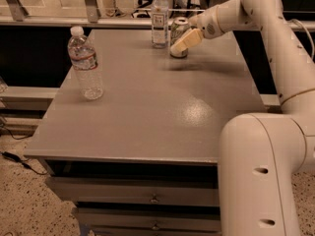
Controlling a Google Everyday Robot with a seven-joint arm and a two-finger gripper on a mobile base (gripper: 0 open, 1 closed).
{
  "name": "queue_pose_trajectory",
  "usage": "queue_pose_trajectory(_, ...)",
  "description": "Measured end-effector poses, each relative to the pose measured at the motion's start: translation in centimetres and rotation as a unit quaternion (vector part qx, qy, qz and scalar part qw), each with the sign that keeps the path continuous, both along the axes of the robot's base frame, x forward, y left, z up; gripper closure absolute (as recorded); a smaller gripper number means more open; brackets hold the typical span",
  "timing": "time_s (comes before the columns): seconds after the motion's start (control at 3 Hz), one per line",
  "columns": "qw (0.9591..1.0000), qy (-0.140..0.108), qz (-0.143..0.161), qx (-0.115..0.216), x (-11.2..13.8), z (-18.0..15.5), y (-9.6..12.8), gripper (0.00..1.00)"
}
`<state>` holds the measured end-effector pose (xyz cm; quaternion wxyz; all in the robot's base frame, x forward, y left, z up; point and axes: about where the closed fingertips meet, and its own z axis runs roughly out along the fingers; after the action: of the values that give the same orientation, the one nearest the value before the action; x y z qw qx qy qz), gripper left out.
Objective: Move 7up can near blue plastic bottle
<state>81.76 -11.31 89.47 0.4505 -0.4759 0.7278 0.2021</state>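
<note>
The 7up can (179,27), silver and green, stands upright at the far edge of the grey table (147,112). It is just right of the blue plastic bottle (159,17), a slim clear bottle with a white cap and white label, with a small gap between them. My gripper (177,46) reaches in from the right and is open around the can. One pale finger (187,40) lies across the can's front; the other is hidden behind it. The can's base looks to be on the table top.
A wider crinkled clear bottle with a red-and-white label (86,63) stands upright near the table's left edge. A railing (88,18) runs behind the table's far edge. Drawers (147,195) sit under the front edge. My white arm (275,48) spans the right side.
</note>
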Motion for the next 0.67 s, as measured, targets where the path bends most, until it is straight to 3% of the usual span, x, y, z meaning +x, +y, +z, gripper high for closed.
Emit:
queue_pose_trajectory(0.33, 0.9996, 0.006, -0.022, 0.019, -1.0, 1.0, -3.2, 0.0)
queue_pose_trajectory(0.67, 0.9975, 0.011, -0.055, 0.044, -3.1, 2.6, -8.0, 0.0)
